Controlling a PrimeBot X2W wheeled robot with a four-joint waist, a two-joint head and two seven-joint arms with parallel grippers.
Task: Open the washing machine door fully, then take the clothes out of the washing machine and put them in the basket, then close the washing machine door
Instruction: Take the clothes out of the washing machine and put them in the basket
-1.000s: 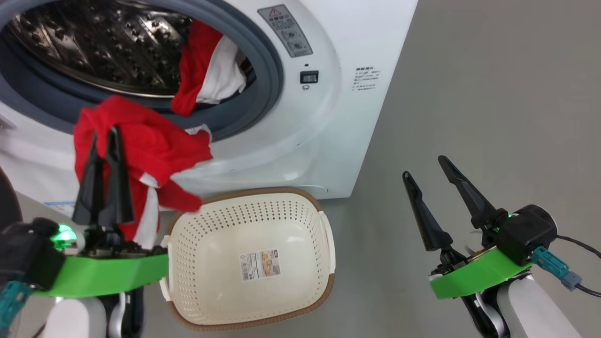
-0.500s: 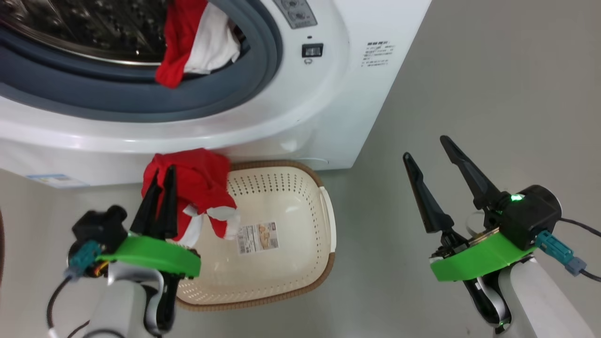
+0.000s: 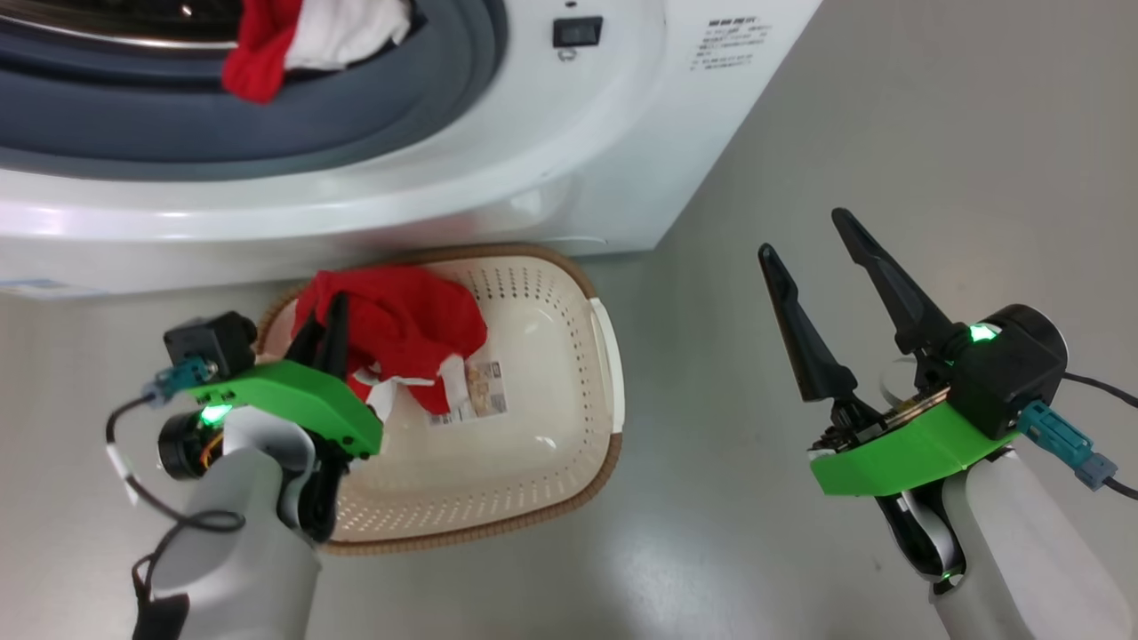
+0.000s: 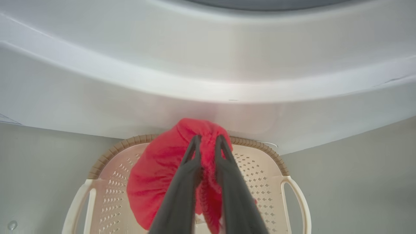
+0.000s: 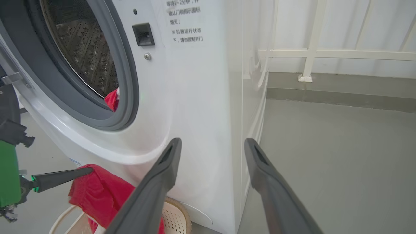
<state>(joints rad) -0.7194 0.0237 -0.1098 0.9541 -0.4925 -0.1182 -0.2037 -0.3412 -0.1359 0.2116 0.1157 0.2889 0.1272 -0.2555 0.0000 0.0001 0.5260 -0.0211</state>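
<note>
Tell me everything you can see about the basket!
The basket is cream plastic, a rounded rectangle with small holes in its walls, a brown woven-look rim and white side handles. A label sticker lies on its bottom. It stands upright on the grey floor, close before the washing machine. Red cloth held by the left tool hangs into it.

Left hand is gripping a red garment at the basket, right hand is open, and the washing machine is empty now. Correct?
Not empty: a red and white garment lies in the mouth of the washing machine, per the head view. The rest holds.
</note>
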